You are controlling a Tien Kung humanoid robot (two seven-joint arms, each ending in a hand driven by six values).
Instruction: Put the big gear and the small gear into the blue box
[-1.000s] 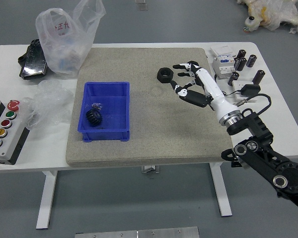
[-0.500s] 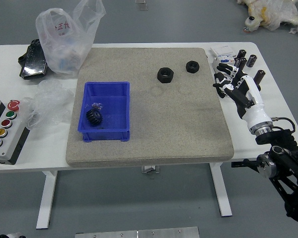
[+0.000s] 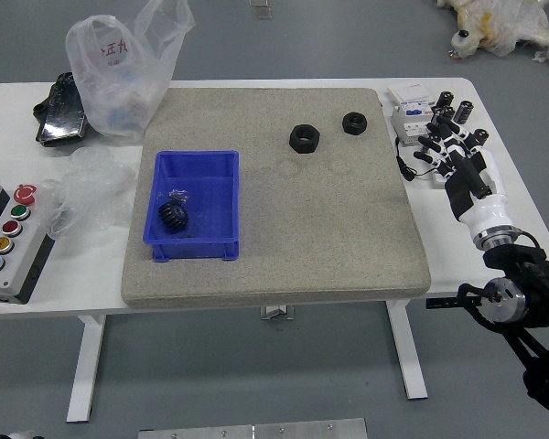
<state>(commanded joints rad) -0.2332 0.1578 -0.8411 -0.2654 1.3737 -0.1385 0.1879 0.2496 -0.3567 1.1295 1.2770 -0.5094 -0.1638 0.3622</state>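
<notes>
Peeking in at the nearest left corner, a sliver of the left arm [image 3: 14,435] has just come into view. On the near right, the right arm [image 3: 508,302] has swung outward, off the mat [image 3: 339,219], so the job looks about done to me, with only a look to confirm it.

Inside the blue box [image 3: 202,240], towards its left side, sits a dark ribbed gear [image 3: 173,216], which I take for the big one. Just behind it is a little shiny piece [image 3: 178,196], likely the small gear, though too tiny to be sure. Neither has shifted.

Farther on, the right hand [image 3: 471,183] is above the right side of the bench [image 3: 453,261], its fingers [image 3: 431,144] spread wide and, as far as I can see, gripping nothing. Stray contact could topple the dark pegs [image 3: 463,111] beyond.

Towards the back, two black nuts [image 3: 304,138] lie apart on the mat, the farther one now uncovered.
</notes>
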